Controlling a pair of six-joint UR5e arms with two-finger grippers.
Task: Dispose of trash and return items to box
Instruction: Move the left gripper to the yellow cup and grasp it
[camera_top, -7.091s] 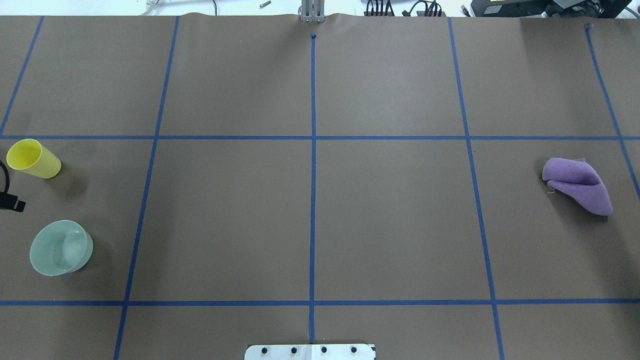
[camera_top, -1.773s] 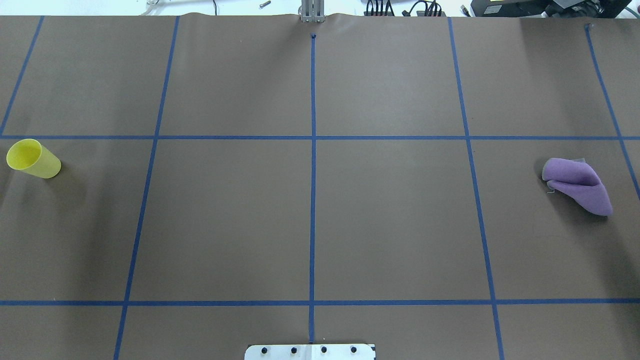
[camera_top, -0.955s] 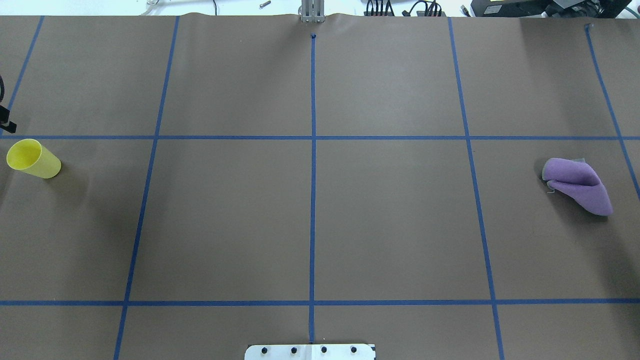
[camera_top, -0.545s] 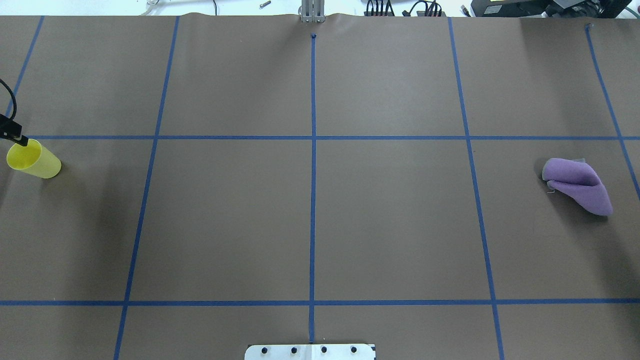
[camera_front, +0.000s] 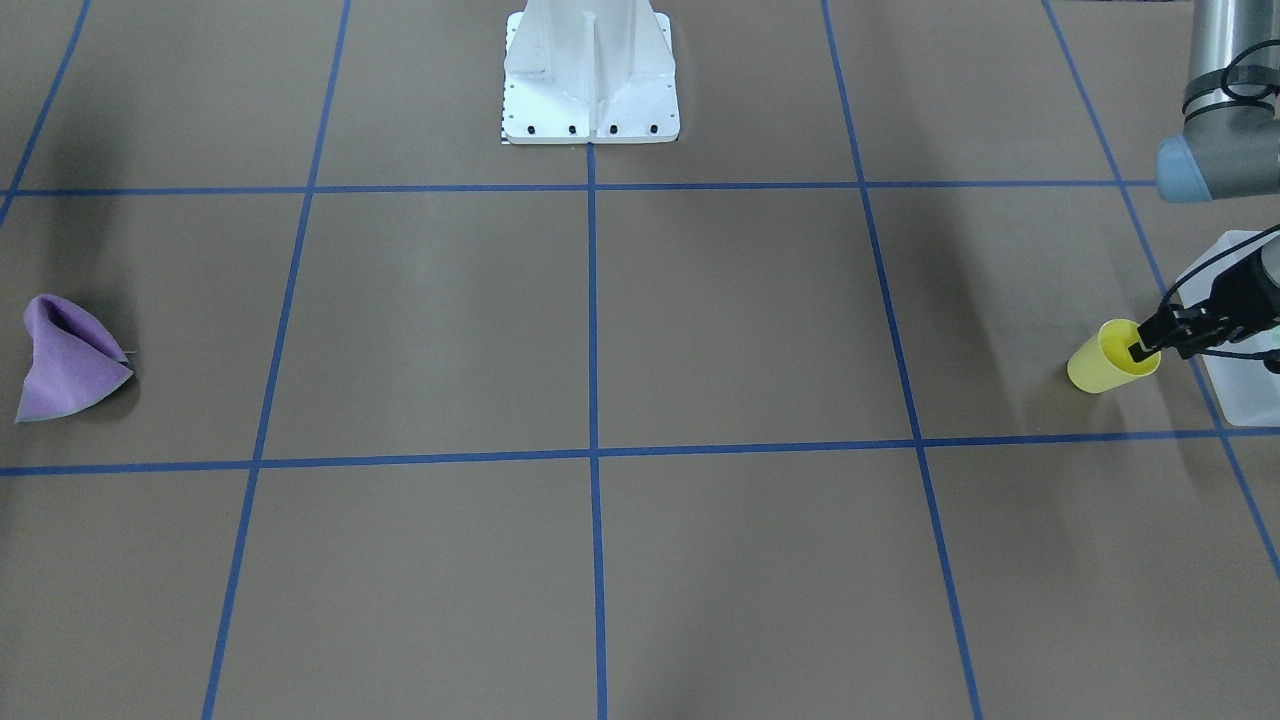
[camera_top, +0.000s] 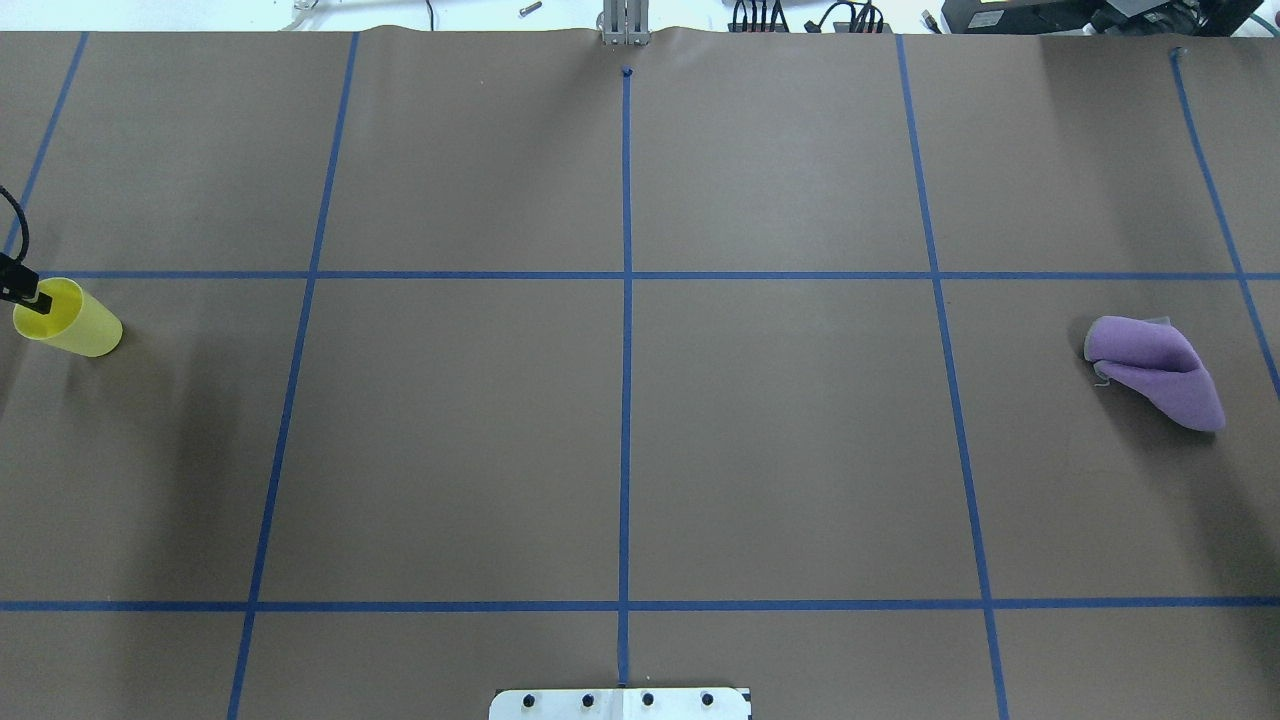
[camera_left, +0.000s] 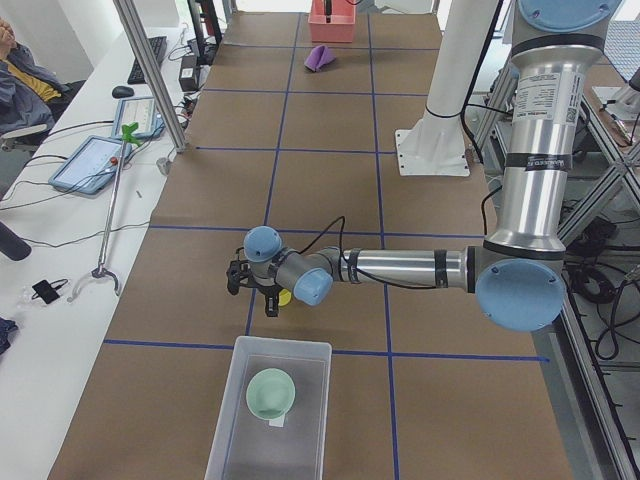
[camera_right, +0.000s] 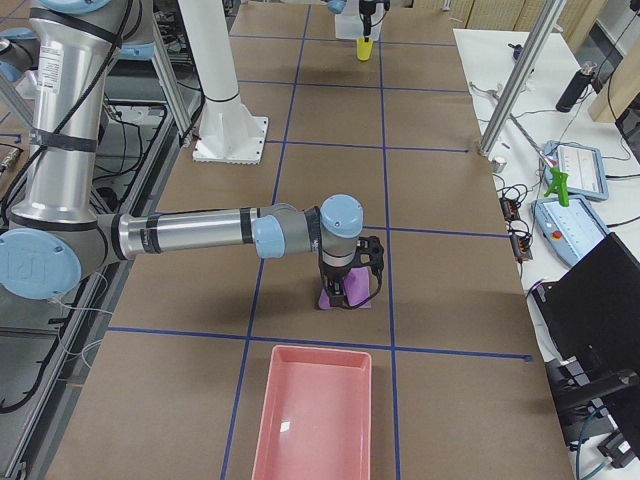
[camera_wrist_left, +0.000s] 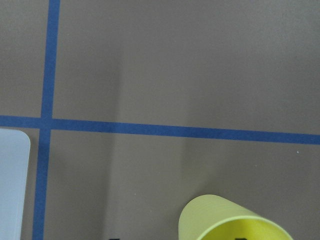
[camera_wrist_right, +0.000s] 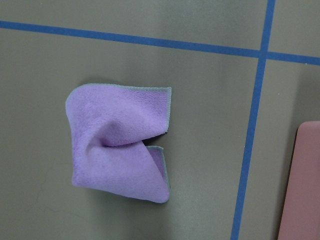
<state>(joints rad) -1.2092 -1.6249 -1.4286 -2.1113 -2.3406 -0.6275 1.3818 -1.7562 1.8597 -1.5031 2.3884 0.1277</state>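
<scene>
Presently, the cup (camera_front: 1100, 366) is stood upright at the right edge of the front-facing view, just beside the box (camera_left: 295, 440), in which the bowl (camera_left: 272, 392) is already laid. The left gripper (camera_front: 1143, 349) is set at the cup's rim with its fingers apart, one inside the mouth and one outside the wall, as is shown along the bottom of the left wrist view. A thin, light wall is to be pinched on one side only, so the cup could be tipped or pushed along the paper if it is met by one finger first. Once lifted, it could be let slip if the pinch is shallow. With the box so near, its wall could be struck by the cup's base if too little height is gained. At the middle of the right-side view the right gripper (camera_right: 347, 295) is held over the cloth (camera_wrist_right: 117, 145), near the pink bin (camera_right: 315, 410); its fingers are apart. Only one fold of the soft cloth might be caught, and it could be dropped short of the bin.
</scene>
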